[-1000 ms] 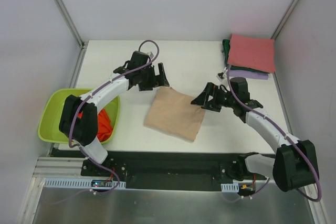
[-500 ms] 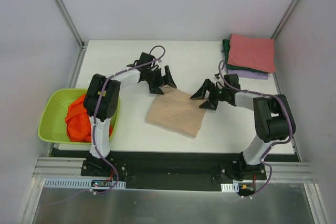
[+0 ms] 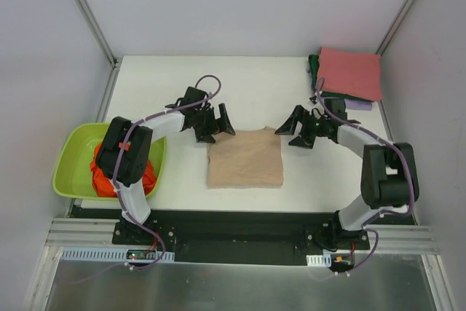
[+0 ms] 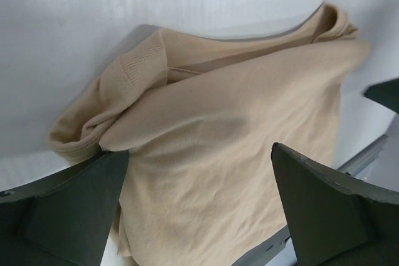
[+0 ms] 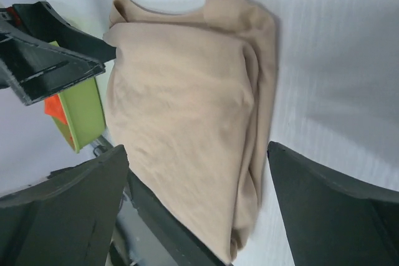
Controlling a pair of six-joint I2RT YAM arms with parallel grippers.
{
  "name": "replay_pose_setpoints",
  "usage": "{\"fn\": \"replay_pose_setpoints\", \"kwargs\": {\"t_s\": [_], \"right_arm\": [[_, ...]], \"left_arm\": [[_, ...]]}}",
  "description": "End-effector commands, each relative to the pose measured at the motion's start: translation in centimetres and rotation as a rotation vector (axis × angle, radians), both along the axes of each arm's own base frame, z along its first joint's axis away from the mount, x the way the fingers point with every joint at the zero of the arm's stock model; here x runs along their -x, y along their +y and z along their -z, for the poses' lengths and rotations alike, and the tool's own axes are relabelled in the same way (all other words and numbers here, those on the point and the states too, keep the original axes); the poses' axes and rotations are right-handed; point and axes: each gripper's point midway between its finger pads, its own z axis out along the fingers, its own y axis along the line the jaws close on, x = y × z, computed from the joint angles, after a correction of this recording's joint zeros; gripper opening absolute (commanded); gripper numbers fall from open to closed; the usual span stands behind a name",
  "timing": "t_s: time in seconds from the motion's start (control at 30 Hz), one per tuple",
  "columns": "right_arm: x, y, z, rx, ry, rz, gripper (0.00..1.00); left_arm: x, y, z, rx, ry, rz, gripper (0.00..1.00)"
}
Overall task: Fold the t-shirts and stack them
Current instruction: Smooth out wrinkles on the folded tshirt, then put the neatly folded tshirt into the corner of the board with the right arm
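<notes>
A beige t-shirt [image 3: 245, 159] lies folded into a rough square on the white table; it also shows in the left wrist view [image 4: 230, 147] and the right wrist view [image 5: 187, 116]. My left gripper [image 3: 215, 123] is open and empty at the shirt's far left corner. My right gripper [image 3: 297, 130] is open and empty just off its far right corner. A pinkish-red folded shirt [image 3: 351, 72] tops a stack over a dark green one [image 3: 314, 69] and a lavender one [image 3: 348, 104] at the back right. A bright orange shirt [image 3: 103, 180] lies crumpled in the basin.
The lime-green plastic basin [image 3: 71, 152] stands at the table's left edge, partly under the left arm; it shows in the right wrist view [image 5: 87, 113]. The table's near edge with a black rail [image 3: 240, 225] runs just below the beige shirt.
The beige shirt has turned from a diagonal lie to square with the table edge. Both grippers have shifted to its far corners, the left lower, the right farther right.
</notes>
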Motion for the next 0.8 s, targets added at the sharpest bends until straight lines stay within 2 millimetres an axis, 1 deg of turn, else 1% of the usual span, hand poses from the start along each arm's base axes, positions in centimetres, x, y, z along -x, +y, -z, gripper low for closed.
{"fn": "replay_pose_setpoints", "kwargs": {"t_s": [0.0,0.07,0.1,0.13,0.2,0.27,0.3,0.33,0.37,0.43,0.47,0.5,0.57,0.63,0.7,0.73,0.77], "right_arm": [[2.4,-2.6,-4.9,0.215,-0.168,-0.039,0.96],[4.1,-4.0,-6.4,0.356,-0.23,-0.044,0.96],[5.0,-4.9,-7.2,0.417,-0.243,-0.023,0.96],[5.5,-6.1,-7.7,0.473,-0.258,0.017,0.96],[5.6,-8.2,-9.3,0.555,-0.347,0.113,0.96],[5.4,-9.6,-9.7,0.592,-0.408,0.217,0.96],[5.5,-10.1,-9.3,0.595,-0.42,0.264,0.96],[5.4,-10.2,-9.0,0.574,-0.43,0.303,0.96],[5.3,-9.8,-8.6,0.536,-0.451,0.309,0.96],[5.5,-7.7,-8.1,0.434,-0.472,0.237,0.96],[5.7,-6.5,-8.1,0.382,-0.465,0.186,0.96],[5.9,-5.3,-8.2,0.328,-0.457,0.138,0.96],[6.1,-3.4,-8.1,0.262,-0.44,0.05,0.96],[6.1,-2.0,-7.4,0.243,-0.41,-0.028,0.96],[5.7,-1.3,-6.0,0.286,-0.354,-0.059,0.96],[5.1,-1.0,-5.3,0.325,-0.327,-0.066,0.96],[4.9,-0.6,-4.7,0.351,-0.308,-0.081,0.96]], "left_arm": [[2.3,4.2,1.1,-0.188,-0.004,-0.054,0.99],[2.1,4.6,-0.7,-0.192,-0.066,-0.065,0.99],[2.1,4.7,-1.9,-0.193,-0.099,-0.068,0.99],[2.2,5.1,-2.7,-0.203,-0.124,-0.073,0.99],[2.3,6.2,-4.6,-0.239,-0.183,-0.116,0.99],[2.7,7.7,-5.9,-0.281,-0.218,-0.169,0.99],[2.9,8.3,-6.4,-0.296,-0.232,-0.191,0.99],[3.4,8.6,-6.9,-0.293,-0.243,-0.198,0.99],[3.9,8.6,-7.4,-0.28,-0.253,-0.201,0.99],[5.2,8.7,-7.7,-0.268,-0.258,-0.195,0.99],[6.0,8.8,-7.3,-0.266,-0.245,-0.198,0.99],[6.8,8.9,-7.4,-0.253,-0.247,-0.204,0.99],[8.3,8.9,-6.6,-0.238,-0.225,-0.194,0.99],[9.8,8.8,-6.5,-0.208,-0.223,-0.181,0.99],[11.4,8.8,-5.6,-0.206,-0.219,-0.169,0.99],[12.1,9.0,-5.2,-0.217,-0.223,-0.169,0.99],[12.9,9.1,-4.7,-0.221,-0.225,-0.156,0.99]]}}
